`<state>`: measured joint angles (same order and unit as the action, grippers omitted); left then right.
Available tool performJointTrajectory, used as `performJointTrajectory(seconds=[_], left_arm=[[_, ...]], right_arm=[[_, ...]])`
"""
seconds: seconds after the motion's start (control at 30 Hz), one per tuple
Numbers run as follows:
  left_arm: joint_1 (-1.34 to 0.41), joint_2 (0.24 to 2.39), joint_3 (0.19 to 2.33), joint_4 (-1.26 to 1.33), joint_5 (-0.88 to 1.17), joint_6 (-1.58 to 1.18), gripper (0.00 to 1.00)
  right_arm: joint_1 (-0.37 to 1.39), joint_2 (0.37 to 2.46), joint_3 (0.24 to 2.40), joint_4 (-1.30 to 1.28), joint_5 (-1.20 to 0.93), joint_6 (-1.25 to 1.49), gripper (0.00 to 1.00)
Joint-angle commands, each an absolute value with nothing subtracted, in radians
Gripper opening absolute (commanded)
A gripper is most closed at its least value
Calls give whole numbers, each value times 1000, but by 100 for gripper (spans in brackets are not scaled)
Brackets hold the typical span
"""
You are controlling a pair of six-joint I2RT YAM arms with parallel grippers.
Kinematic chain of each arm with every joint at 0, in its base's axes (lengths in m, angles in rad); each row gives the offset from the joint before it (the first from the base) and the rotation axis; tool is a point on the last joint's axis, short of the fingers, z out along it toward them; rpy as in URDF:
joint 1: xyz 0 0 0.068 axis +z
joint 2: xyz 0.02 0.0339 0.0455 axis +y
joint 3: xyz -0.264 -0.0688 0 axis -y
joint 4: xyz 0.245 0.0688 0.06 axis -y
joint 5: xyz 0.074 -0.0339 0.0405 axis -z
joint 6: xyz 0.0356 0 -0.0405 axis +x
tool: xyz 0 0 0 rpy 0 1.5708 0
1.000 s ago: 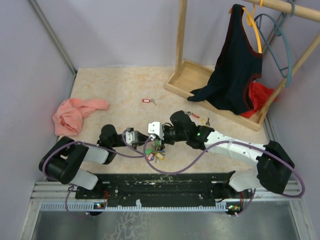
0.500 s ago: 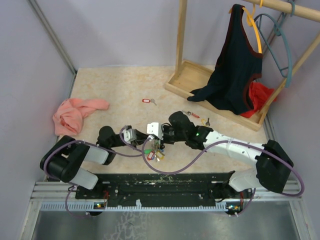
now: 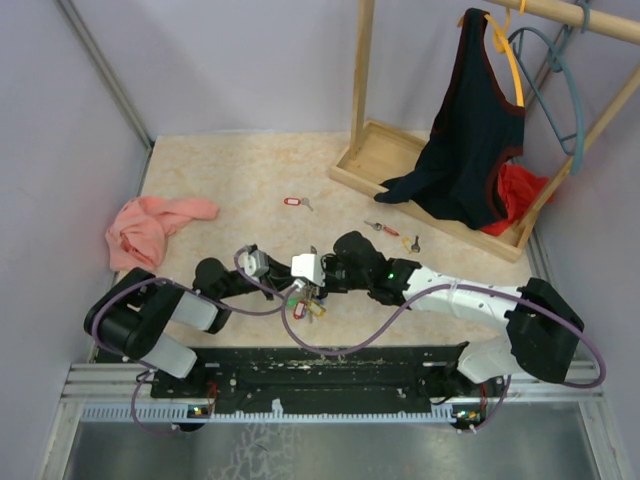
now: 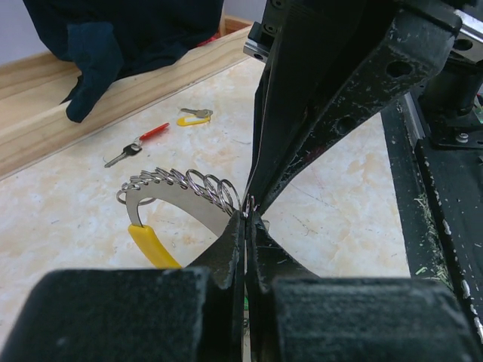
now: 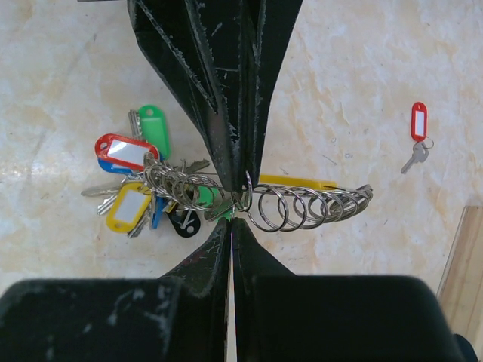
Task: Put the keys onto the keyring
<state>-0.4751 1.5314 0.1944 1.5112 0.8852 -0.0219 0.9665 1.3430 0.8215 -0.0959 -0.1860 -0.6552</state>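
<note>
Left and right jaws clamped shut on the keyring (image 5: 332, 202); uneven pulling could slip its wire, scattering keys (image 5: 124, 151).

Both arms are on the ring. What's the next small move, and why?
Probably open the left gripper briefly and re-grip, right gripper holding the keyring alone: both jaws pinch the same spot, and the red key and yellow key lie loose on the right arm's side.

A robot lab cell: plain lilac walls (image 3: 250, 60) box in a table (image 3: 250, 170), arms (image 3: 460, 295) bolted to a rail (image 3: 330, 365).
</note>
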Motion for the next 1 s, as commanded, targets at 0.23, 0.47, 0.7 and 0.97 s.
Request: performJointTrajectory(seconds=[0.23, 0.47, 0.7, 0.97], left_arm=[[-488, 1542, 160, 1738, 767, -127, 0], [-490, 1585, 140, 1790, 762, -124, 5], [-487, 1598, 151, 1790, 800, -95, 19], [-483, 1623, 162, 1790, 873, -85, 27]], right_arm=[[983, 1314, 779, 1, -166, -655, 0], [982, 1245, 761, 42, -187, -638, 0], [982, 1247, 766, 26, -192, -638, 0], [975, 1276, 771, 26, -210, -639, 0]])
